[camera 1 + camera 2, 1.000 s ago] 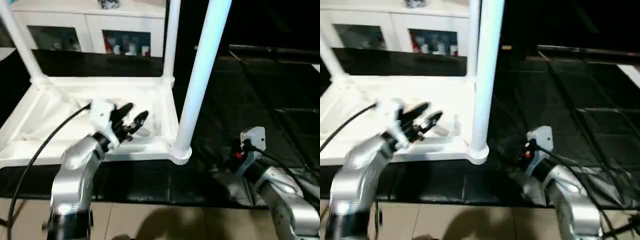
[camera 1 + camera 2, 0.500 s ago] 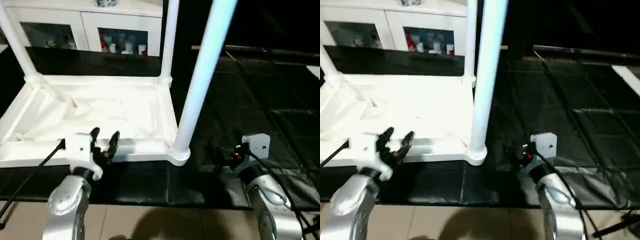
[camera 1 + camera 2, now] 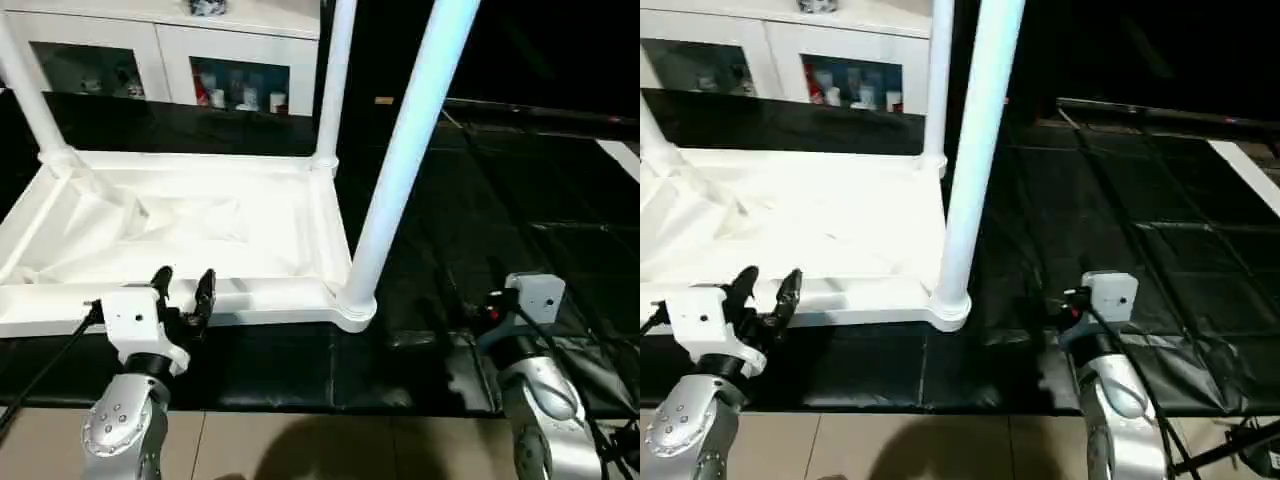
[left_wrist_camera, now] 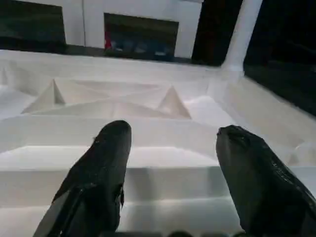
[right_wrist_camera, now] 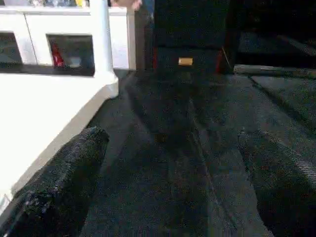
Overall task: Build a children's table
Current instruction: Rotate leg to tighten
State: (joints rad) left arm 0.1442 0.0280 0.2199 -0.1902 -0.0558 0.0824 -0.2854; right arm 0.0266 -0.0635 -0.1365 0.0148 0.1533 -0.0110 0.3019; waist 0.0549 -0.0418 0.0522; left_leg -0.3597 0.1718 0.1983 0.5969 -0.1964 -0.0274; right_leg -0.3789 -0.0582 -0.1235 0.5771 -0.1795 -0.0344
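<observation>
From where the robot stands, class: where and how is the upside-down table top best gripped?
Probably the near rim of the table top, from the robot's side: it is a straight raised wall thin enough to pinch, and the open left hand already faces it. The near leg occupies the corner socket.

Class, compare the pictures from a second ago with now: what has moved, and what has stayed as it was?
The left pincer has pulled back from over the upturned table top to its near rim, open and empty. The right pincer, open over the dark mat, holds nothing. The table top and its standing legs stayed put.
</observation>
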